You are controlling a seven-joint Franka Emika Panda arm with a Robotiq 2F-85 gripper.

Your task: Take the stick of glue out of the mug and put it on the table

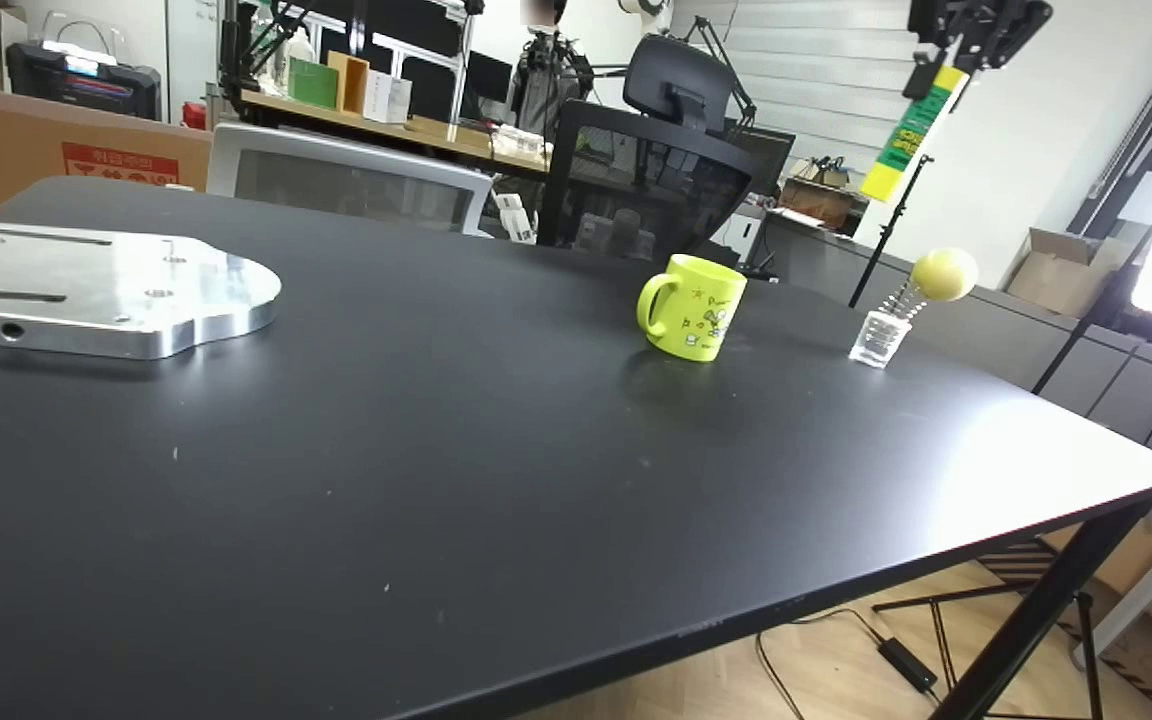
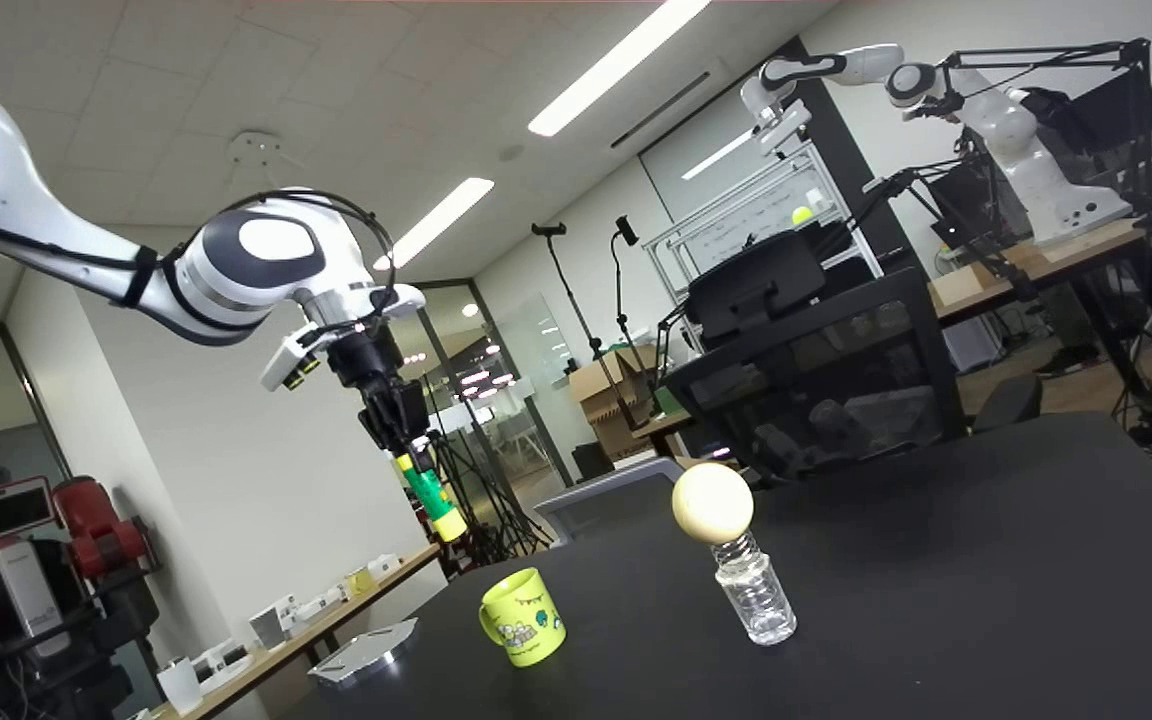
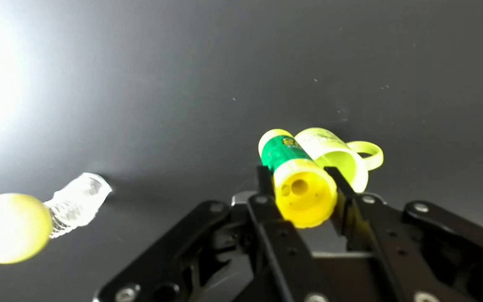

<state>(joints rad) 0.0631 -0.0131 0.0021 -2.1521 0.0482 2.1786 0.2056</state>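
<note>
One stick (image 1: 913, 133), likely light, stiff and slippery, is pinched by the tool (image 3: 299, 171) at its upper end, best gripped across its width.

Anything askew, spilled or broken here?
Nothing visibly spilled or broken; the printed yellow-green mug stands upright on the matte black table. Odd: the pale yellow ball perched atop a narrower, ribbed clear bottle looks top-heavy.

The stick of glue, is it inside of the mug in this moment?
No, in an exterior view the gripper holds the stick of glue in the air, clearly apart from the mug.
</note>
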